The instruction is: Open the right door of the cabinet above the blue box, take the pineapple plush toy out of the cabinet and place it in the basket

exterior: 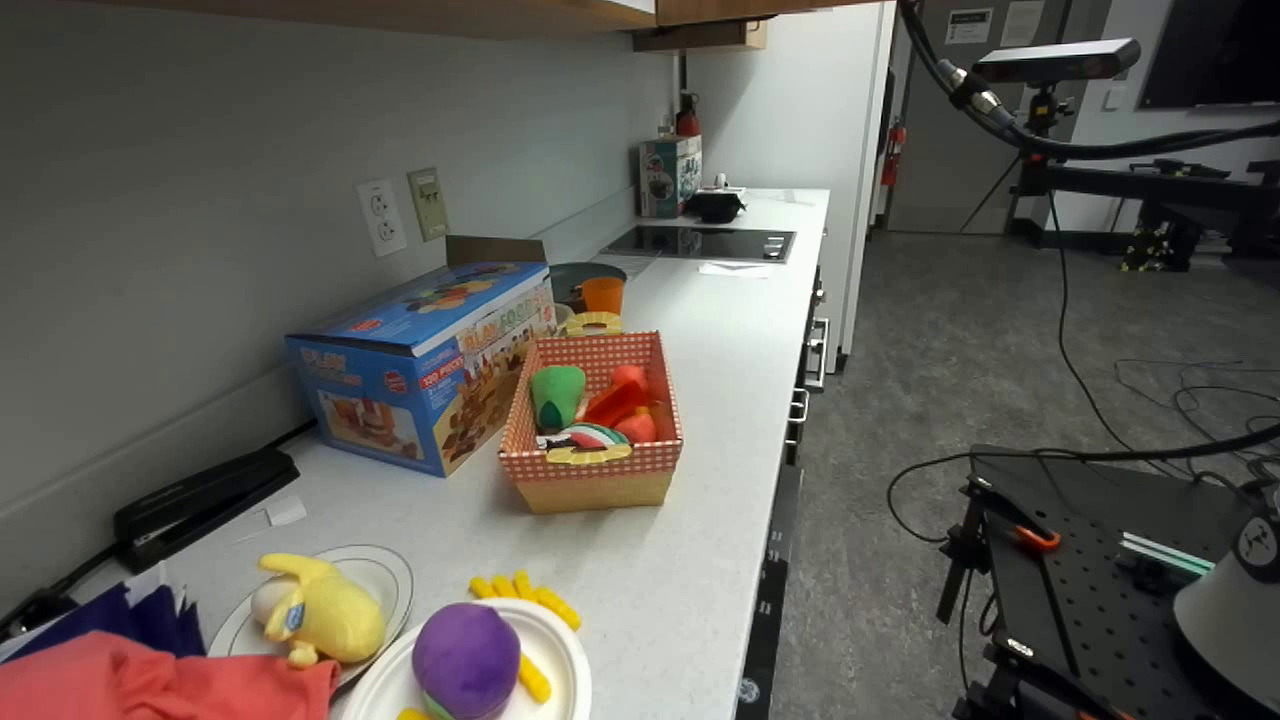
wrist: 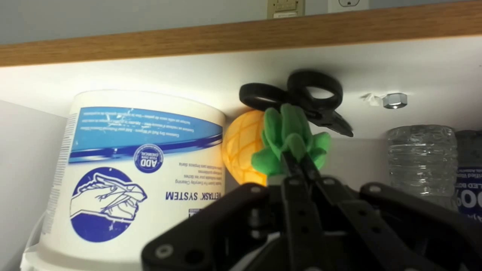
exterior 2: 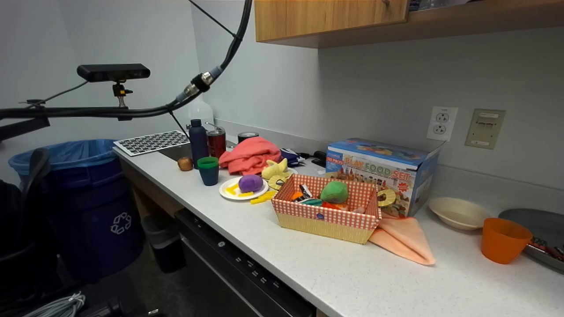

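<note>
There, your gripper (wrist: 296, 159) pinches the pineapple (wrist: 244, 147) by its leaves (wrist: 293, 128), right beside the tub (wrist: 141, 178) reading "WETTASK SYSTEM"!

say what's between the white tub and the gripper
In the wrist view, the pineapple plush toy, beside the white tub, its green crown pinched in the gripper.

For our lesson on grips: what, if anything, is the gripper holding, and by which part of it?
The gripper appears shut on the pineapple toy, pinching it by the green leaves, not the orange body.
</note>
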Action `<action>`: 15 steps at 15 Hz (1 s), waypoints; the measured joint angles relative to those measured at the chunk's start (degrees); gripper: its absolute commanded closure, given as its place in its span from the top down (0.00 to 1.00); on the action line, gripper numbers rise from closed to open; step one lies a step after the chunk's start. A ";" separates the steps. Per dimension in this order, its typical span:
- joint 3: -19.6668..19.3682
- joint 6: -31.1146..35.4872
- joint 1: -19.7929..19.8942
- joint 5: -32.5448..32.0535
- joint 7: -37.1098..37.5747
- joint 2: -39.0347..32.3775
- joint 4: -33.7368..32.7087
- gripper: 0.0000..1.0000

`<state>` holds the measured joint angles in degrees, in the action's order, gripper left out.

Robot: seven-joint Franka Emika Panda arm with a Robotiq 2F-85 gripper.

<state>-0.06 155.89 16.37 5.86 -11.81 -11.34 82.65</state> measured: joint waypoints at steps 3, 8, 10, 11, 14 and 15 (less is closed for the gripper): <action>-0.97 0.00 -0.40 0.00 -0.03 0.02 -0.01 0.01; -1.41 1.60 -0.21 -0.30 0.73 -0.01 0.00 0.01; -1.76 3.78 -0.22 -1.02 1.99 -0.15 0.02 0.01; -1.99 4.77 -0.25 -1.43 2.84 -0.23 0.04 0.01; -2.51 6.40 -0.27 -2.53 5.77 -0.37 0.06 0.01; -2.64 6.99 -0.29 -2.98 6.68 -0.43 0.07 0.01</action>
<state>-2.70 162.88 16.08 2.89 -5.13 -11.76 82.72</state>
